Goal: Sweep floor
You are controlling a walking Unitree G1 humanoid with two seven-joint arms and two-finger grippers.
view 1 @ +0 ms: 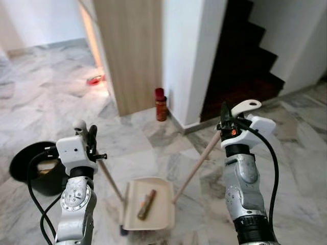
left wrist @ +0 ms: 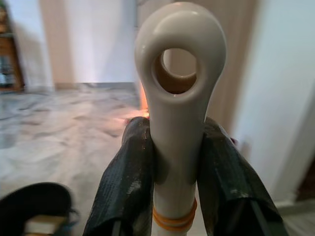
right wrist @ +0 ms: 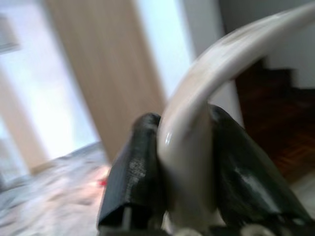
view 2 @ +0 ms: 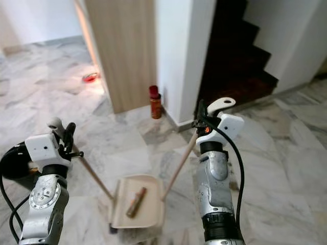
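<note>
A cream dustpan (view 1: 162, 206) lies on the marble floor between my arms, with a brown stick-like piece of litter (view 1: 146, 204) in it. My left gripper (left wrist: 179, 162) is shut on a cream handle with a ring end (left wrist: 180, 54). Its wooden pole (view 1: 110, 178) slants down to the pan's left side, where a dark brush head (view 1: 123, 230) peeks out. My right gripper (right wrist: 187, 167) is shut on a second cream handle (view 1: 246, 106). That pole (view 1: 196, 166) runs down to the pan's right edge.
A black bin (view 1: 25, 158) stands on the floor at my left. A red can (view 1: 161, 104) sits against the white wall corner ahead. A wooden door panel (view 1: 133, 51), a red object (view 1: 94, 79) and dark stairs (view 1: 240, 61) lie beyond.
</note>
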